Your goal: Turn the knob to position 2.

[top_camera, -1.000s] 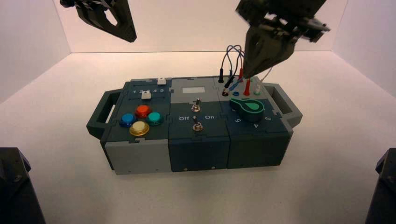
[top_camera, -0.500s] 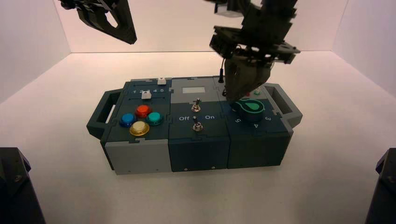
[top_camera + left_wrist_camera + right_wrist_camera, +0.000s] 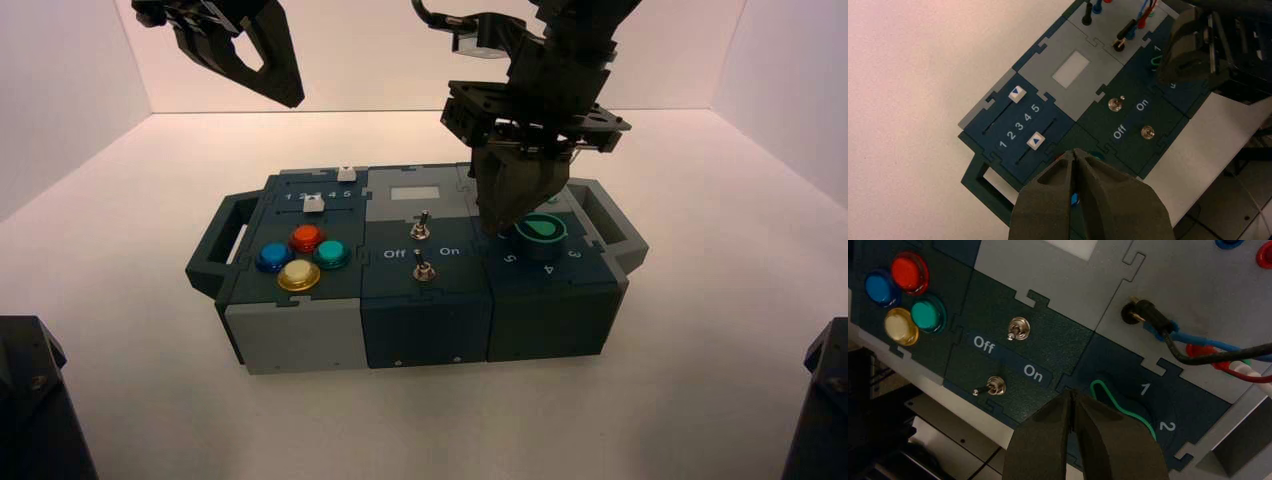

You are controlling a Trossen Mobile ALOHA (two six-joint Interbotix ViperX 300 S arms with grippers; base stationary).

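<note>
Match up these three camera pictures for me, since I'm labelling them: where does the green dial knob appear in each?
High view: right of centre, beside the right end effector.
Left wrist view: upper right, a green sliver of the knob.
Right wrist view: lower middle, partly hidden.
Shared landmark: the "On" lettering.

So my high cam looks down from above and behind my arms, while both wrist cams peer closer at the same box [image 3: 415, 345] switches [image 3: 1018, 328].
</note>
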